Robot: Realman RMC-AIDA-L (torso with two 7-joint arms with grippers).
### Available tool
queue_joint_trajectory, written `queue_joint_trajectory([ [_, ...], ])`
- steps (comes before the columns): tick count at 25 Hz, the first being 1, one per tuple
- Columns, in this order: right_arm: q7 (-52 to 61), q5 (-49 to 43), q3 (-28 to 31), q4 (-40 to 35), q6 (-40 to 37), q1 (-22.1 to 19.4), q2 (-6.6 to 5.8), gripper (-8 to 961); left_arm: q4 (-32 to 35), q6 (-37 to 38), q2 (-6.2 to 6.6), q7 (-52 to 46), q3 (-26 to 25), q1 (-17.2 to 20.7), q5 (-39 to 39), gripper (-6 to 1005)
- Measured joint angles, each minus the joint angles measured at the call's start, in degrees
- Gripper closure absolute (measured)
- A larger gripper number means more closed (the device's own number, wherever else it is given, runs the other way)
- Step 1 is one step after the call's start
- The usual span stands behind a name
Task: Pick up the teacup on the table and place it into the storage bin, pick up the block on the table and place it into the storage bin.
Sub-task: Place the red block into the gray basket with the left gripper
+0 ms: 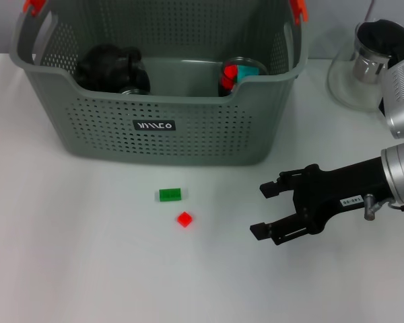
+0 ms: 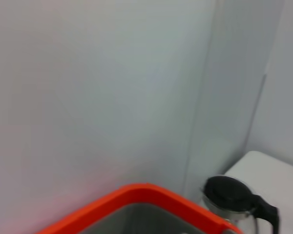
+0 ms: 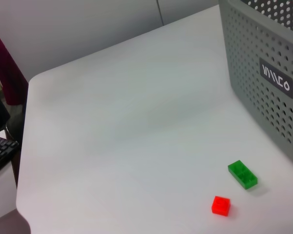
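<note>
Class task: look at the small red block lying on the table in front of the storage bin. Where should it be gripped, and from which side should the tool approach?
Grip the red block across two opposite side faces, coming from above. It lies flat on the white table, so its underside is out of reach. The green block lies apart from it, leaving finger room. The right tool, open and nearby on the right, seems best placed.

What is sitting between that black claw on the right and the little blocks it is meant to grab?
Nothing visible. The right end effector, open, hovers over bare white table, with the red block and the green block lying apart from each other toward the robot's left, in front of the storage bin.
</note>
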Motion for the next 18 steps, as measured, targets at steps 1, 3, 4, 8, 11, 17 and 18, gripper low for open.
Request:
queue_joint_trajectory([
  [1, 0.0, 0.0, 0.0, 0.0, 0.0, 0.1, 0.0, 30, -0.4, -1.3, -0.15, 0.0, 0.7, -0.4, 0.4, 787],
  [3, 0.0, 0.0, -0.1, 0.0, 0.0, 0.2, 0.0, 30, -1.9, -5.3, -0.73, -0.2, 2.2, -1.4, 1.7, 779],
  [4, 0.0, 0.0, -0.1, 0.0, 0.0, 0.3, 0.02, 30, -2.9, -6.7, -0.95, -0.2, 2.7, -2.0, 2.1, 775],
  [8, -0.1, 0.0, -0.7, 0.1, 0.0, 0.4, 0.06, 30, -8.4, -11.4, -1.32, -0.3, 3.4, -4.5, 3.7, 759],
  [11, -0.1, -0.1, -0.8, 0.2, -0.1, 0.5, 0.09, 30, -10.7, -13.1, -1.51, -0.4, 3.1, -5.0, 4.2, 747],
  [17, -0.1, -0.1, -1.0, 0.2, -0.2, 0.5, 0.17, 30, -9.1, -12.7, -1.56, -0.5, 2.7, -3.6, 3.8, 724],
  [18, -0.1, -0.1, -1.0, 0.2, -0.2, 0.5, 0.17, 30, -8.6, -12.4, -1.5, -0.5, 2.7, -3.4, 3.7, 720],
])
